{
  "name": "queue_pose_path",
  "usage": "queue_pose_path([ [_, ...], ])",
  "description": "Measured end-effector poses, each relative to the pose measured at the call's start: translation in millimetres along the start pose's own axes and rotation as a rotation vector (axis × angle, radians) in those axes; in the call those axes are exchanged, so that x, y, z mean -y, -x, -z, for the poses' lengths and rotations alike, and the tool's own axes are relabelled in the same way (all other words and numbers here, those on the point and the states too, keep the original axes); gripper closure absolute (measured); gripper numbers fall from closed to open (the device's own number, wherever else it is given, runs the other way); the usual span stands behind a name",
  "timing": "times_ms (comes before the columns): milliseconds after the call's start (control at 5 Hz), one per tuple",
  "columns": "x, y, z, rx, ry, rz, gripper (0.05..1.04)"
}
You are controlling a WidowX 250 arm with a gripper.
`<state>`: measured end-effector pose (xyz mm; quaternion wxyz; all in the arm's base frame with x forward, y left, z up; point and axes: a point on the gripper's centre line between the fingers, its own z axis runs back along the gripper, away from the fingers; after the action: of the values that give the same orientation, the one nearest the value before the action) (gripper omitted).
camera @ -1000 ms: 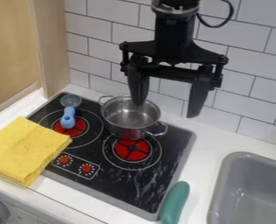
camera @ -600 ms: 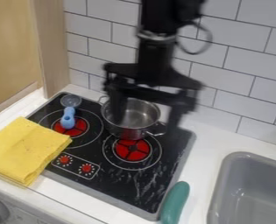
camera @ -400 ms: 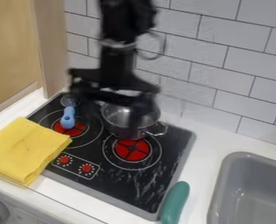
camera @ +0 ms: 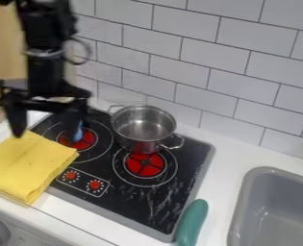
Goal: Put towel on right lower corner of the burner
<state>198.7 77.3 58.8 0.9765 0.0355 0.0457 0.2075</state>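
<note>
The black gripper (camera: 45,129) hangs open at the upper left, above the back edge of the towel, with nothing between its fingers. The folded yellow towel (camera: 28,163) lies at the left, partly over the stove's left edge and partly on the counter. The black stove top (camera: 144,206) has two red burners: the front right burner (camera: 145,165) beside the pot, and the left burner (camera: 83,140), partly hidden behind a blue utensil.
A metal pot (camera: 143,126) stands at the back of the stove. The blue utensil (camera: 78,133) is mostly hidden by the gripper. A green object (camera: 192,222) lies by the stove's right front corner, left of a grey sink (camera: 275,211). Tiled wall (camera: 244,72) rises behind.
The gripper has moved from above the right back of the stove, left across the pot, to over the towel's back edge, and somewhat lower. The towel and pot have stayed put.
</note>
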Motion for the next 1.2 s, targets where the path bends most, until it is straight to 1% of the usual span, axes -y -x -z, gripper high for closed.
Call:
queue_pose_path([
  [200,-21,-4,27,-0.063,0.009,-0.052,0.085],
  [400,-24,-10,41,-0.066,-0.002,-0.043,0.085],
  [600,-21,-23,53,-0.056,0.016,-0.048,0.085],
  [800,-18,-36,54,-0.015,0.036,-0.068,0.085],
  [1000,-13,-45,55,0.0,0.07,-0.079,0.085],
  [1200,-8,-43,54,-0.016,0.072,-0.087,0.085],
])
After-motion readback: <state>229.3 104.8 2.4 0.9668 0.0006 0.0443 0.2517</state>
